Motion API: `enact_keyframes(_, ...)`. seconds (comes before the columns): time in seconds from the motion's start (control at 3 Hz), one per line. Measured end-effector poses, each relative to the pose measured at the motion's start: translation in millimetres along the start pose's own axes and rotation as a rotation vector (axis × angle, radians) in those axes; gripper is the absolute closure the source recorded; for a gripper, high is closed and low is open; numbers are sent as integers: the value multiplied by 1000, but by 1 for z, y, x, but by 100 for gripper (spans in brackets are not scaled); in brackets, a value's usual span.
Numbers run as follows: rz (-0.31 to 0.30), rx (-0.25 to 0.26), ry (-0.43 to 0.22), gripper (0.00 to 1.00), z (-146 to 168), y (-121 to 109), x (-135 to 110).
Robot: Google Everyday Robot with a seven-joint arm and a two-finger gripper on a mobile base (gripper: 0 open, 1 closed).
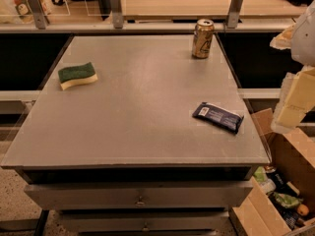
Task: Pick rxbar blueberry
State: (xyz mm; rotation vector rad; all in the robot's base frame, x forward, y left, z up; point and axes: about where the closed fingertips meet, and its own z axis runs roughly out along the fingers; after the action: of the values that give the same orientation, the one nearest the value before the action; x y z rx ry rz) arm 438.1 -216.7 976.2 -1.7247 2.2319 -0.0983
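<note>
The rxbar blueberry [218, 116] lies flat and slanted on the worktop [138, 112], right of frame centre: a dark navy wrapper with a small white label patch. My gripper [294, 102] hangs at the right edge, apart from it; its jaws are open.

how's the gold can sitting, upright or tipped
Upright: the can stands on its base, top rim up. The tool hangs just right of the table.
</note>
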Motion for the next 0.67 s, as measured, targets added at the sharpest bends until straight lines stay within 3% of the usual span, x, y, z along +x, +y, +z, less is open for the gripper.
enact_keyframes(0.33,8,3,5,0,3,-1,-3)
enact_keyframes(0.67,19,-30,20,0,22,3,-14)
